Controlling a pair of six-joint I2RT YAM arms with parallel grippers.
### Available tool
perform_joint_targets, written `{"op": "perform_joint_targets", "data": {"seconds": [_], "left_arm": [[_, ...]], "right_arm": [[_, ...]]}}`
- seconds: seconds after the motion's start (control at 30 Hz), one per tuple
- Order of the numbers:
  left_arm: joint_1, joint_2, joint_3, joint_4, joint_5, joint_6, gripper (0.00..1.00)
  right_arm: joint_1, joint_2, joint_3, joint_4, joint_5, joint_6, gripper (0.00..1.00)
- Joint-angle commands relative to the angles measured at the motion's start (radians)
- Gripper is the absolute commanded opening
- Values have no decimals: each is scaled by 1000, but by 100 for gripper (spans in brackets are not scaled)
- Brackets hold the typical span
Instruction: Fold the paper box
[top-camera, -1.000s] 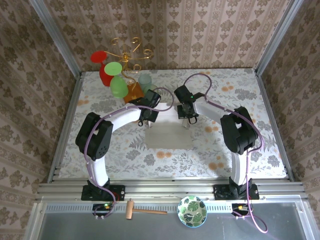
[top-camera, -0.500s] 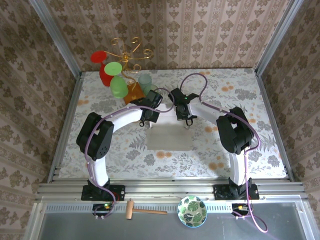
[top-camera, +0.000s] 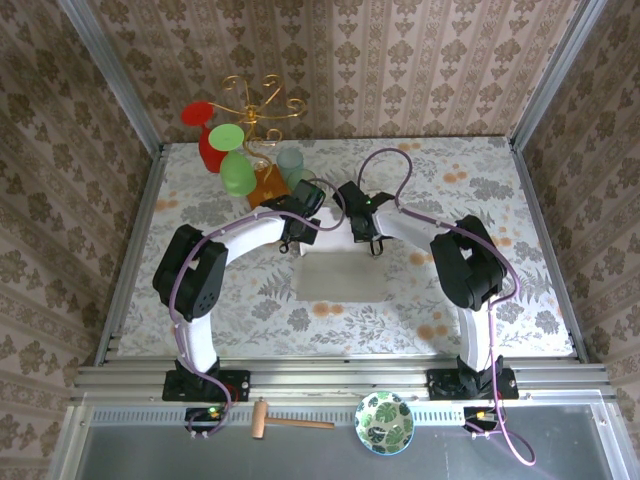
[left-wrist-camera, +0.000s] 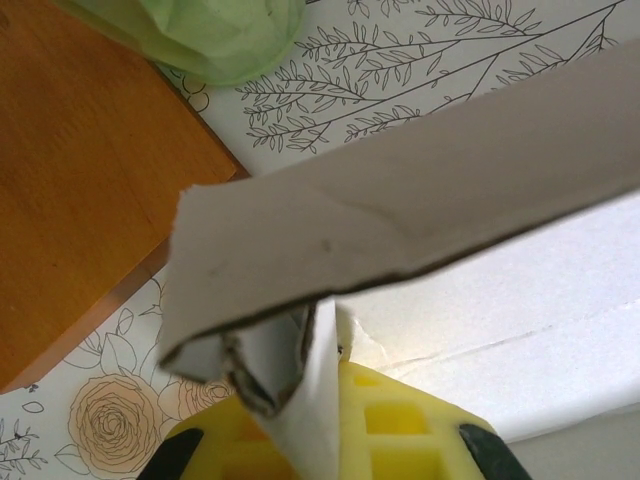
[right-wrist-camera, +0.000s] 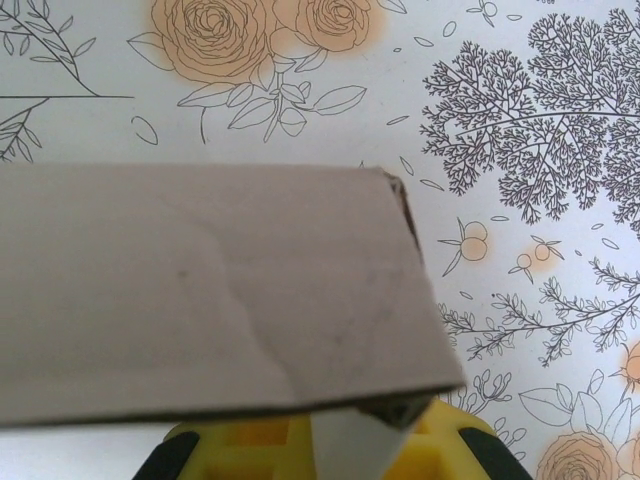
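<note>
In middle of desk (top-camera: 480, 200): paper box (top-camera: 340, 278), far flap lifted. Pinching far-left corner: left gripper (left-wrist-camera: 318, 430); far-right corner: right gripper (right-wrist-camera: 340, 450). Just behind left corner: green cup (left-wrist-camera: 200, 35), wooden block (left-wrist-camera: 80, 190). Open desk past right corner.

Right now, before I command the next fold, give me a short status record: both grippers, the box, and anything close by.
left gripper: shut on the far-left corner of the paper box
right gripper: shut on the box's far-right corner
paper box: mid-table, far flap bent over between the two grippers, near panel lying flat
close to left gripper: green cup and wooden base, just beyond the flap
near ledge: wooden mallet and leaf-patterned bowl, apart from the box
</note>
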Motion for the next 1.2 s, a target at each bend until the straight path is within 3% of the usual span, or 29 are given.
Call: {"op": "perform_joint_targets", "data": {"seconds": [0.0, 0.03, 0.17, 0.33, 0.8, 1.17], "left_arm": [[2, 42, 2, -89, -27, -14, 0], [2, 43, 4, -92, -28, -16, 0], [2, 47, 7, -94, -29, -23, 0], [3, 58, 16, -94, -26, -28, 0], [4, 76, 40, -102, -19, -16, 0], [12, 79, 45, -104, -8, -6, 0]], "right_arm": [[-8, -34, -62, 0, 2, -39, 0], [-15, -43, -68, 11, -21, -41, 0], [-47, -93, -88, 40, -107, -41, 20], [-70, -125, -96, 54, -198, -30, 28], [-106, -152, -182, 149, -326, 46, 32], [-135, -90, -179, 168, -372, 57, 27]]}}
